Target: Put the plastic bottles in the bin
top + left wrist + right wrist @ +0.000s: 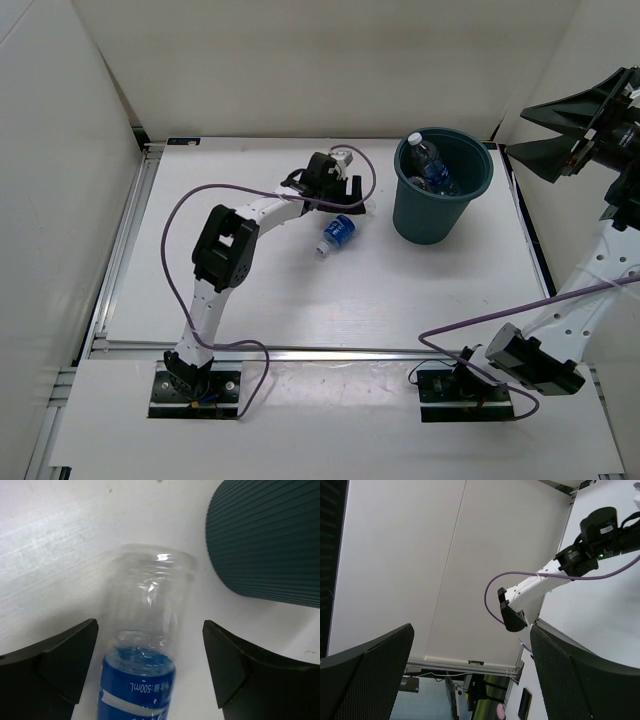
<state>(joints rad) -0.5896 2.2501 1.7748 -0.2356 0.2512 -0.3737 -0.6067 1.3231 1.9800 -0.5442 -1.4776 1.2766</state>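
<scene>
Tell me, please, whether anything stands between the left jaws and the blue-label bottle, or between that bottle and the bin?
Nothing visible does. The left jaws are open, with the blue-label bottle lying on its side straight ahead of their gap, and only bare table separates the bottle from the bin.

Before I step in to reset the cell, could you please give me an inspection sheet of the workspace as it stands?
Surface: white table, flat.
Job's things: teal bin upright at far right, with clear bottles inside, count unclear; one blue-labelled bottle lying on its side on the table, left of the bin.
Clutter: nothing seen.
Grippers: left gripper open and low, a finger on either side of the lying bottle, not touching it; right gripper open, empty, raised at the right.
Cables: purple cable looped along each arm.
Surroundings: white walls; metal frame rails.
</scene>
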